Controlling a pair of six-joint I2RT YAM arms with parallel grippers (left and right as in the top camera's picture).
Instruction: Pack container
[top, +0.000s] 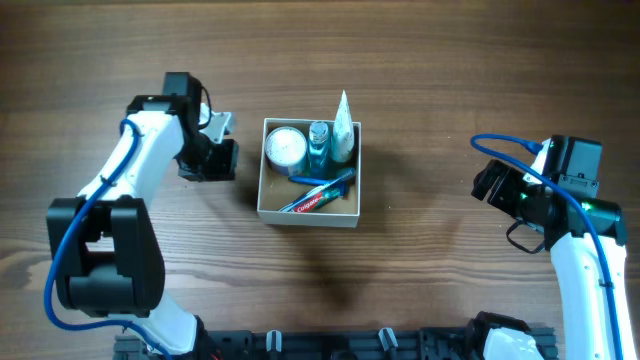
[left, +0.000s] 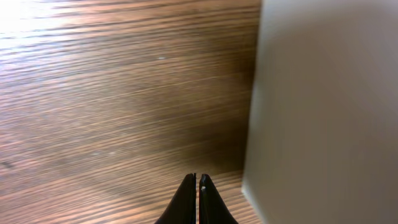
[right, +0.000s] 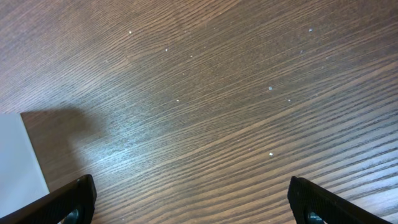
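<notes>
The container (top: 268, 212), a square white-walled box with a tan inside, sits mid-table. It holds a round white-lidded jar (top: 286, 147), a blue bottle (top: 319, 145), a white tube (top: 343, 130) and a toothpaste tube (top: 318, 198). My left gripper (top: 222, 160) is shut and empty just left of the box; its closed tips (left: 197, 180) point beside the white outer wall (left: 323, 112). My right gripper (top: 490, 183) is open and empty over bare wood far to the right; its fingers (right: 193, 199) frame the table, with a corner of the box (right: 18, 155) at the left.
The dark wood table (top: 420, 80) surrounds the box. The arm bases stand at the near edge (top: 330, 345).
</notes>
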